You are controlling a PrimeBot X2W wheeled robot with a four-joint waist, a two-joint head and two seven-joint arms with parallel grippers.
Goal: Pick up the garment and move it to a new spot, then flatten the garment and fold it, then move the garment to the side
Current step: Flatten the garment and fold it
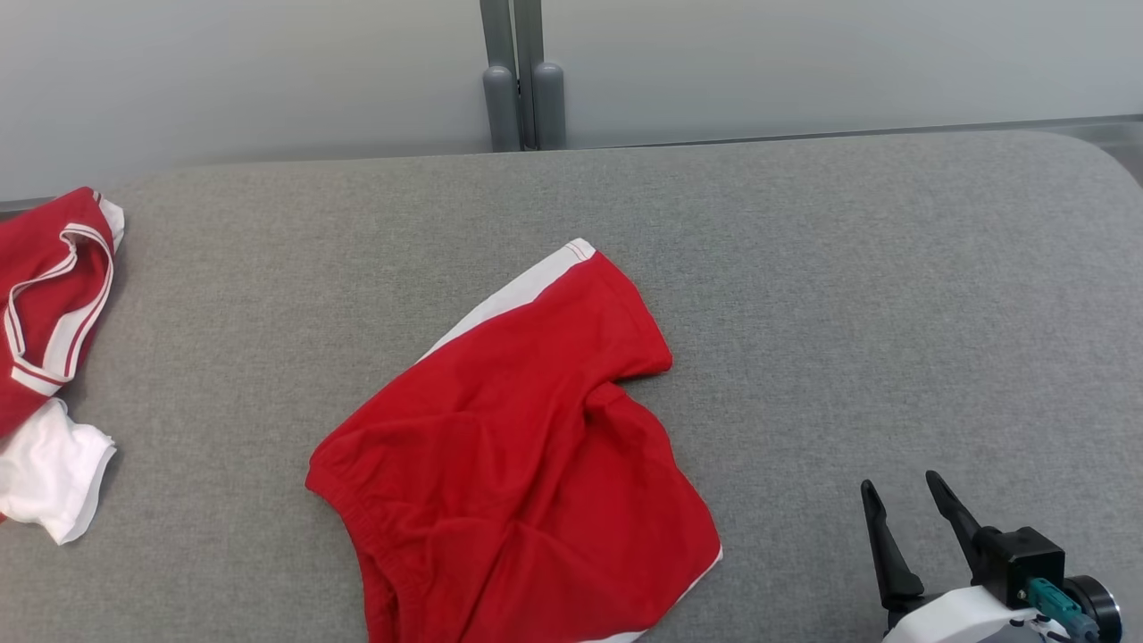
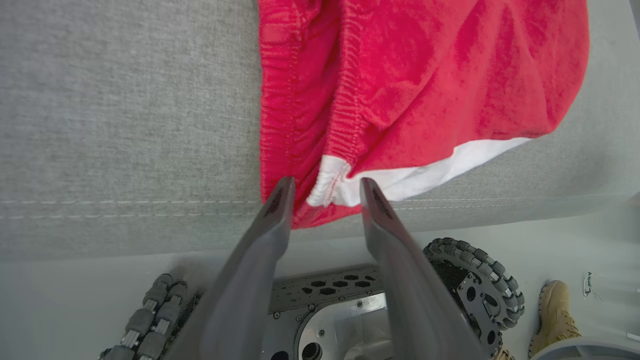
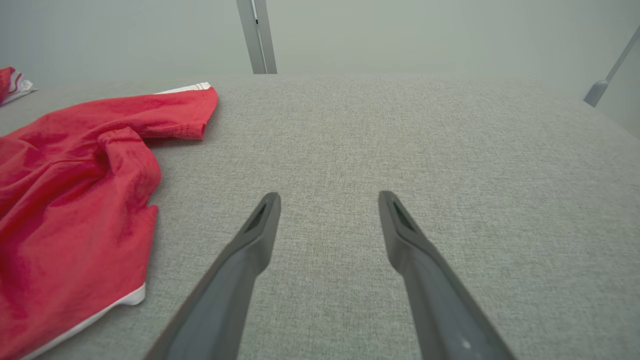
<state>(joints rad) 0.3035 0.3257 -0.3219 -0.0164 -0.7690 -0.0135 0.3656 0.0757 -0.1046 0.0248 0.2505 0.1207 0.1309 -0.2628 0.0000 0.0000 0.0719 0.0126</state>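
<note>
The garment [image 1: 518, 446] is a pair of red shorts with white side stripes, lying rumpled at the middle front of the grey padded table [image 1: 804, 268]. Its waistband corner [image 2: 325, 190] hangs over the table's front edge in the left wrist view, and my left gripper [image 2: 325, 195] stands open around that corner with the fingers spread apart from the cloth. My right gripper [image 1: 902, 500] sits at the front right of the table, open and empty, with the shorts [image 3: 75, 175] to its left in the right wrist view.
A second red and white garment [image 1: 54, 357] lies bunched at the table's far left edge. A grey post [image 1: 522, 80] stands behind the table. Below the front edge are the robot's wheeled base [image 2: 475, 285] and a person's boot [image 2: 555, 315].
</note>
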